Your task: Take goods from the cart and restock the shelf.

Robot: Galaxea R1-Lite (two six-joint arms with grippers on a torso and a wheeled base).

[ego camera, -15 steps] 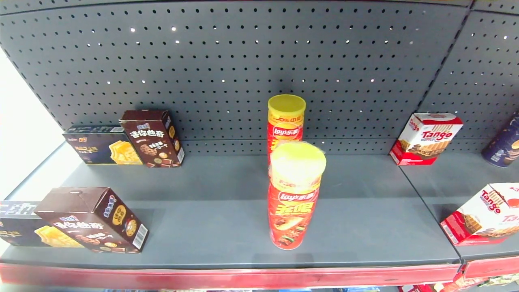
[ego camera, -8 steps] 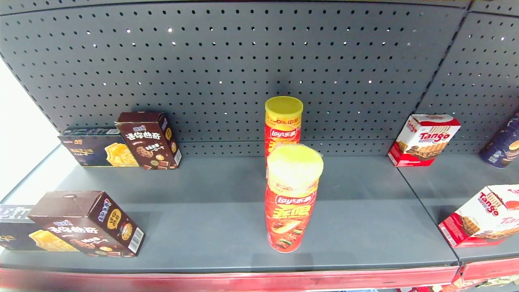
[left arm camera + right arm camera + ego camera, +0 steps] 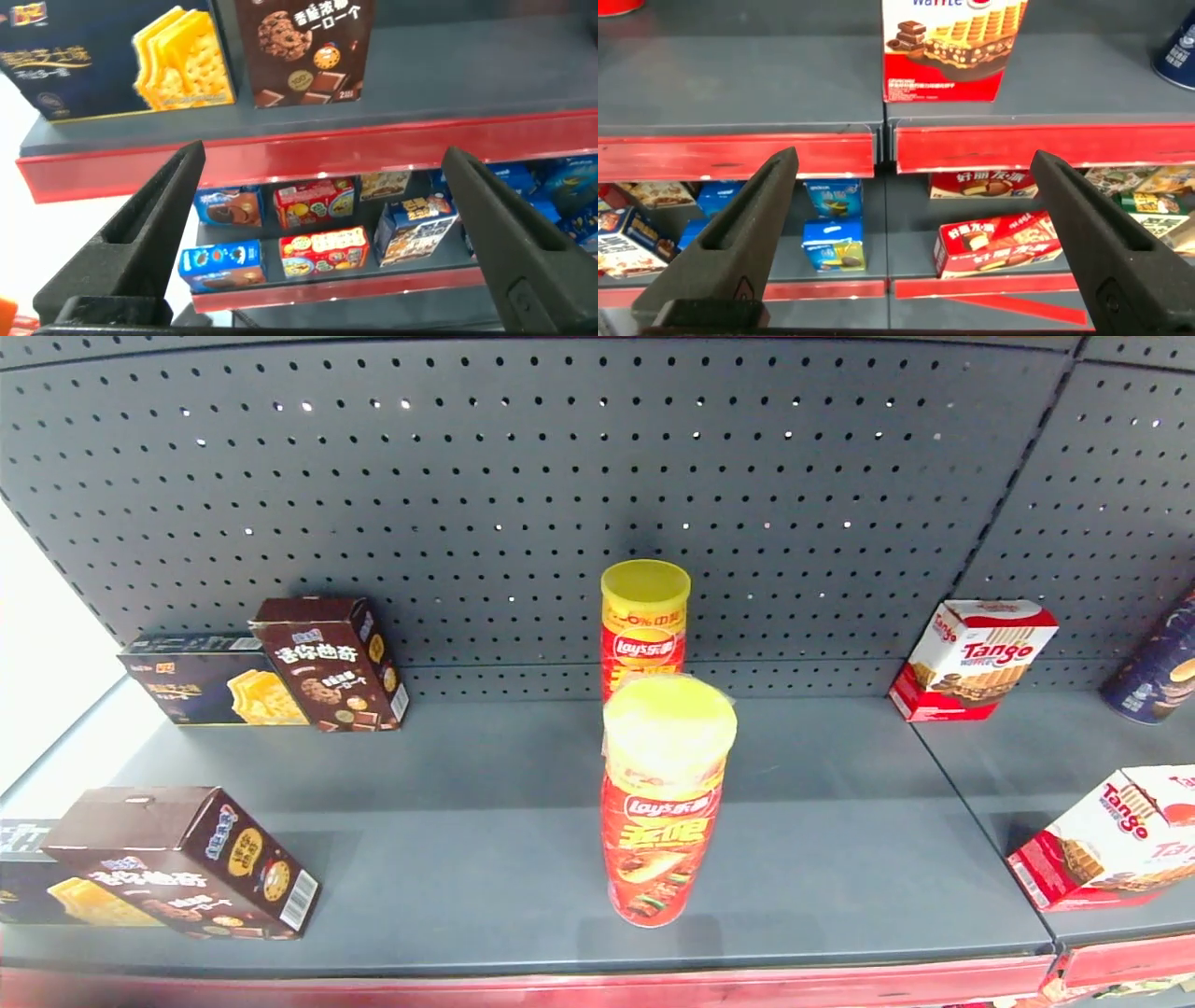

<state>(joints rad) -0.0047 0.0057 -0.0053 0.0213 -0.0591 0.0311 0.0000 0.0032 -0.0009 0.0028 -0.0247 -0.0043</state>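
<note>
Grey metal made up the shelf (image 3: pixel 467 831) and the pegboard (image 3: pixel 560 476) behind it in the head view. A front chip can (image 3: pixel 665 798) stood upright near the middle of the front edge, with a rear chip can (image 3: pixel 644 621) upright just behind it against the pegboard. At the back left corner a back cracker box (image 3: pixel 210 679) and a back cookie box (image 3: pixel 329 663) stood side by side. At the front left corner a front cookie box (image 3: pixel 182 863) lay beside a front cracker box (image 3: pixel 56 896). On the adjoining section to the right, a back wafer box (image 3: pixel 976 658) leaned near the pegboard, a front wafer box (image 3: pixel 1106 840) lay near the front edge and a blue can (image 3: pixel 1153 672) stood at the far right. In the left wrist view the left fingers (image 3: pixel 140 233) were spread wide and held nothing, below the red front edge where the front cracker box and front cookie box stood; lower shelves (image 3: pixel 318 280) carried small boxes. In the right wrist view the right fingers (image 3: pixel 738 233) were likewise spread apart and held nothing, below the front edge under the front wafer box.
</note>
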